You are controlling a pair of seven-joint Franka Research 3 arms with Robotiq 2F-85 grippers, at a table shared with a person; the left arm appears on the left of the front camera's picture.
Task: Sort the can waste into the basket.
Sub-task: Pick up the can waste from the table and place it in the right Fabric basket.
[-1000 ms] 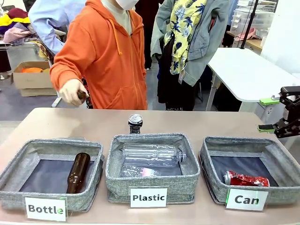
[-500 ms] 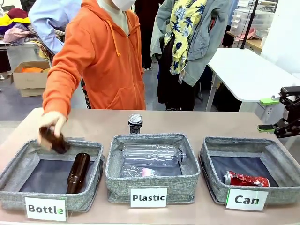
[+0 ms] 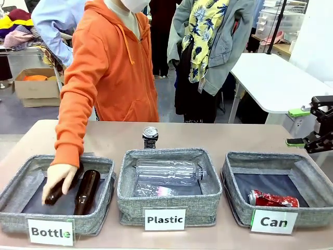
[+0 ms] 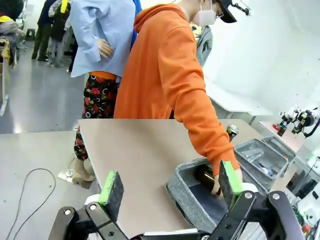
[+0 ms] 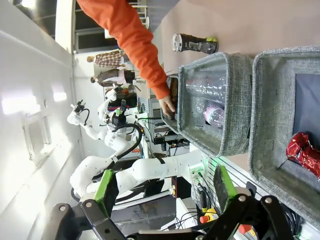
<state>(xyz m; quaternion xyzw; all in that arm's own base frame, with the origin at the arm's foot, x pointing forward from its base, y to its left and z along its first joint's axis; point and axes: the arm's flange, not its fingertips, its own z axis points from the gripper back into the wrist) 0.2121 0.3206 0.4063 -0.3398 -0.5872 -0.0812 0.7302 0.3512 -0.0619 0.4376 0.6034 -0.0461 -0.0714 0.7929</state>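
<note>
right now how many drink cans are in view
2. The crushed red can lies in the Can basket; the black can stands on the table behind the Plastic basket. None looks hidden.

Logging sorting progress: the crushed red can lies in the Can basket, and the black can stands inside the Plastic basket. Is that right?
Not quite. The front view shows the black can standing on the table just behind the Plastic basket, not inside it. The crushed red can does lie in the Can basket.

The right pincer [image 5: 166, 192] gapes wide, holding nothing. A crushed red can [image 5: 304, 152] lies in the near grey basket [image 5: 272, 110]. A black can [image 5: 196, 44] stands on the table [image 5: 270, 22] beyond the next basket [image 5: 235, 100].
</note>
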